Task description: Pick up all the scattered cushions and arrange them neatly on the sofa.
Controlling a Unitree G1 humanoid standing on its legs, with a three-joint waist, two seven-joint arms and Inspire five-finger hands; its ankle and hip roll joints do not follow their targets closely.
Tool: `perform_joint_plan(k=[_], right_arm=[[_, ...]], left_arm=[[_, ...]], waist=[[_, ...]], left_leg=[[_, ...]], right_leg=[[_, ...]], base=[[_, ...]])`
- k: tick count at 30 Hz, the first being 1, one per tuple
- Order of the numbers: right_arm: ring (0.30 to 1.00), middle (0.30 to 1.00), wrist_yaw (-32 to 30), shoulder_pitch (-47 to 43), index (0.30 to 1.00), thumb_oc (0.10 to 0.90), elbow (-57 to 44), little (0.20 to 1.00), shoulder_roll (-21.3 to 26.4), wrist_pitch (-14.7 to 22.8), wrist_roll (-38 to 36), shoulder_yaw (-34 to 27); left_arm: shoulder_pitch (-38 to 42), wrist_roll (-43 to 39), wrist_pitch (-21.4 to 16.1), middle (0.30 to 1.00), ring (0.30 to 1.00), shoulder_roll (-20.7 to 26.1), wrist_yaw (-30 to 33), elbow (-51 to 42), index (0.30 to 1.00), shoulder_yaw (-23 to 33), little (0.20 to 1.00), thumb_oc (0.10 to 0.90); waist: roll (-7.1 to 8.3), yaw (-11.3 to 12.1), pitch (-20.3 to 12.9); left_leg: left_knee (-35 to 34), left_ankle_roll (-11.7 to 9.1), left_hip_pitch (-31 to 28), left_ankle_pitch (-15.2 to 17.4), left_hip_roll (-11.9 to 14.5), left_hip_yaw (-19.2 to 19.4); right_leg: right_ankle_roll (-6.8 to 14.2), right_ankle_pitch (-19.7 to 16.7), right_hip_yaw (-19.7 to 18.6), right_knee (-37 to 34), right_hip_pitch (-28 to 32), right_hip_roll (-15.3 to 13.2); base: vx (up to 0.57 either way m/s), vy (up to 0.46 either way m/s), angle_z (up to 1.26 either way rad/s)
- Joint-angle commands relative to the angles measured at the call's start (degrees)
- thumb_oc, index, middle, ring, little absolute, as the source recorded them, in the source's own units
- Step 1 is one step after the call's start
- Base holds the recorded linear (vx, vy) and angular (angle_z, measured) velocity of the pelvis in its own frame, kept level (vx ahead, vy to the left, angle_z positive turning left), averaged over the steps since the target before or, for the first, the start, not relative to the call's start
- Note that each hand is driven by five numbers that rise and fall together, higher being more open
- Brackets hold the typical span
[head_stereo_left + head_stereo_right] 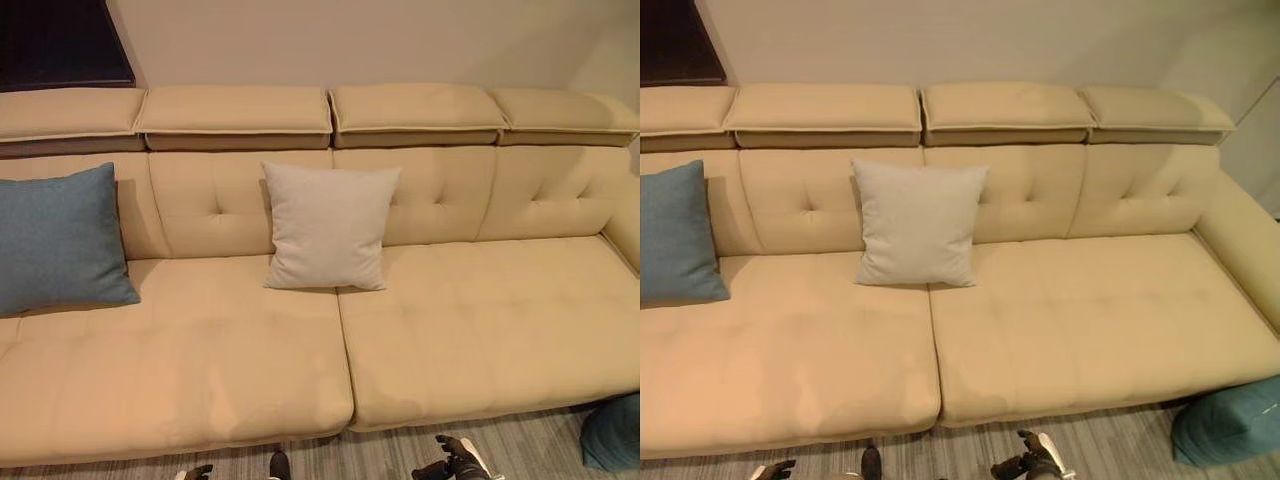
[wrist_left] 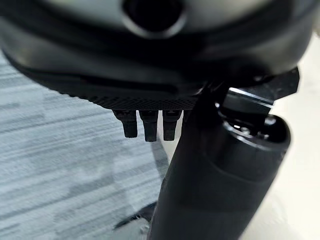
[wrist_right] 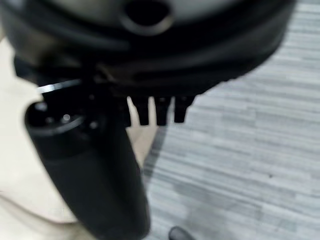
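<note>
A long beige sofa (image 1: pixel 480 330) spans the scene. A blue cushion (image 1: pixel 60 240) leans upright against the backrest at its left end. A pale grey cushion (image 1: pixel 328 227) stands upright against the backrest near the middle. A teal cushion (image 1: pixel 1230 425) lies on the floor by the sofa's front right corner. My left hand (image 1: pixel 195 472) and right hand (image 1: pixel 455 462) hang low in front of the sofa, over the floor. Both are open and empty: the left hand's fingers (image 2: pixel 145 127) and the right hand's fingers (image 3: pixel 157 112) point down at the carpet.
Grey striped carpet (image 1: pixel 1120 445) runs along the sofa's front. The right half of the seat (image 1: pixel 1100 310) is bare. A dark panel (image 1: pixel 60 40) sits behind the sofa's left end, and the sofa's right armrest (image 1: pixel 1245 240) rises at the far right.
</note>
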State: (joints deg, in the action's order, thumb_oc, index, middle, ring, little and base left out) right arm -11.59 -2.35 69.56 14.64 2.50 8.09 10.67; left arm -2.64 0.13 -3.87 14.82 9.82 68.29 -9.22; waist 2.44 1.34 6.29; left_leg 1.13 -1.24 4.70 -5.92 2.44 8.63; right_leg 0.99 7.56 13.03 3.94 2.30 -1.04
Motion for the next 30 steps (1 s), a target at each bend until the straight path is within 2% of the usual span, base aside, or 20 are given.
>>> perform_joint_plan(k=[1,7,10,13,17,19,21,22,23,24,25,28,30], right_arm=[[0.900,0.900,-2.1,-1.6,0.900,0.800,0.7,0.900,3.2,0.2,-1.2,1.0],[0.900,0.900,-2.7,-2.0,0.900,0.800,1.4,0.900,4.0,0.2,-1.0,0.8],[0.900,0.900,-2.5,-1.9,0.900,0.800,1.4,0.900,4.4,0.0,-1.2,0.4],[0.900,0.900,-2.3,-1.8,0.900,0.800,1.7,0.900,4.5,-0.3,-1.1,-0.1],[0.900,0.900,-2.6,-2.4,0.900,0.800,1.0,0.900,4.0,-0.8,-1.3,0.1],[0.900,0.900,-2.9,-3.4,0.900,0.800,-0.6,0.900,3.2,-1.1,-1.6,0.5],[0.900,0.900,-2.9,-3.5,0.900,0.800,-0.8,0.900,3.1,-1.1,-1.8,0.5],[0.900,0.900,-3.0,-2.8,0.900,0.800,-0.8,0.900,3.1,-0.8,-2.2,0.5],[0.900,0.900,-3.0,-2.8,0.900,0.800,-0.8,0.900,3.1,-0.8,-2.2,0.5],[0.900,0.900,-3.0,-2.3,0.900,0.800,-0.5,0.900,3.0,-0.6,-2.5,0.3],[0.900,0.900,-2.9,-1.6,0.900,0.800,0.8,0.900,2.9,-0.4,-2.6,-0.2],[0.900,0.900,-3.1,-1.0,0.900,0.800,2.1,0.900,2.6,-0.5,-2.6,-0.7],[0.900,0.900,-3.1,-1.3,0.900,0.800,2.1,0.900,2.5,-0.8,-2.7,-0.5]], left_arm=[[2.9,-0.3,-1.4,0.900,0.900,-0.1,1.0,-1.9,0.900,0.0,0.900,0.800],[3.8,-0.9,-1.1,0.900,0.900,-1.1,1.2,-0.8,0.900,-0.5,0.900,0.800],[3.8,-1.7,-1.2,0.900,0.900,-1.9,1.1,-0.8,0.900,-0.6,0.900,0.800],[3.8,-1.6,-1.1,0.900,0.900,-2.0,0.9,-1.0,0.900,-0.8,0.900,0.800],[5.4,-0.7,-1.4,0.900,0.900,-0.8,0.7,-1.9,0.900,-2.1,0.900,0.800],[7.2,1.1,-1.5,0.900,0.900,1.3,1.3,-1.7,0.900,-3.0,0.900,0.800],[7.5,1.3,-1.4,0.900,0.900,1.7,1.3,-1.6,0.900,-2.9,0.900,0.800],[7.2,1.6,-1.3,0.900,0.900,2.0,1.1,-1.3,0.900,-2.6,0.900,0.800],[7.2,1.6,-1.3,0.900,0.900,2.1,1.1,-1.3,0.900,-2.6,0.900,0.800],[6.9,1.6,-1.2,0.900,0.900,2.2,1.0,-1.3,0.900,-2.2,0.900,0.800],[6.0,1.5,-1.1,0.900,0.900,2.2,0.7,-1.3,0.900,-1.4,0.900,0.800],[5.0,1.3,-1.1,0.900,0.900,2.1,0.3,-1.1,0.900,-0.2,0.900,0.800],[4.6,1.0,-1.1,0.900,0.900,2.1,0.4,-1.4,0.900,0.4,0.900,0.800]], waist=[[1.51,-1.0,0.7],[2.10,-0.8,1.3],[1.15,-1.1,0.6],[0.70,-1.7,0.3],[1.13,-2.4,2.4],[1.63,-3.0,5.0],[1.54,-2.6,5.3],[1.09,-1.6,5.3],[1.16,-1.7,5.1],[0.92,-1.2,4.7],[0.75,-0.1,3.8],[1.53,2.5,2.1],[1.92,3.4,1.5]], left_leg=[[5.2,-0.8,0.4,7.3,-1.5,-2.9],[11.4,-0.7,-1.0,12.0,-4.0,-9.8],[9.5,-0.9,-3.4,13.1,-4.4,-14.0],[6.6,-0.7,-4.6,13.7,-4.4,-14.0],[4.3,0.9,-3.9,13.1,-5.6,-12.7],[3.2,1.9,-1.1,11.5,-5.4,-10.2],[3.3,2.1,-0.3,11.2,-5.2,-9.2],[2.8,2.5,0.5,10.0,-4.7,-6.7],[2.7,2.5,0.7,9.9,-4.8,-6.8],[2.0,2.9,0.6,9.3,-4.4,-5.9],[1.3,2.9,0.3,9.0,-3.7,-3.7],[2.0,2.6,1.1,8.6,-2.7,2.0],[1.6,2.1,0.9,9.5,-2.3,3.5]], right_leg=[[4.0,-4.2,-2.7,-4.6,0.6,-2.2],[3.7,-6.0,-5.6,-3.4,-1.6,-3.0],[4.4,-6.5,-7.5,-2.8,-3.1,-2.7],[5.1,-7.0,-8.3,-2.1,-4.5,-3.1],[7.5,-11.8,-11.3,-2.0,-9.7,-5.2],[9.4,-14.6,-12.1,-2.0,-15.4,-5.9],[9.0,-13.6,-10.7,-1.4,-15.3,-5.9],[7.4,-10.6,-6.1,2.2,-13.2,-6.1],[7.5,-10.7,-6.0,2.1,-13.4,-6.2],[6.6,-8.7,-4.3,4.7,-12.2,-5.8],[5.8,-5.2,-0.3,6.5,-8.8,-5.6],[5.8,-2.7,6.7,4.7,-3.2,-6.2],[6.4,-2.1,8.2,3.1,-1.8,-6.4]], base=[[-0.09,-0.003,0.11],[-0.10,0.053,-0.32],[-0.05,0.161,-0.55],[-0.04,0.145,-0.42],[-0.19,0.254,-0.61],[-0.46,0.241,-1.16],[-0.26,0.123,-1.20],[-0.15,0.099,-0.97],[-0.21,0.140,-0.55],[-0.12,0.086,-0.54],[-0.16,0.089,-0.74],[-0.15,0.003,-1.05],[-0.04,-0.055,-1.20]])
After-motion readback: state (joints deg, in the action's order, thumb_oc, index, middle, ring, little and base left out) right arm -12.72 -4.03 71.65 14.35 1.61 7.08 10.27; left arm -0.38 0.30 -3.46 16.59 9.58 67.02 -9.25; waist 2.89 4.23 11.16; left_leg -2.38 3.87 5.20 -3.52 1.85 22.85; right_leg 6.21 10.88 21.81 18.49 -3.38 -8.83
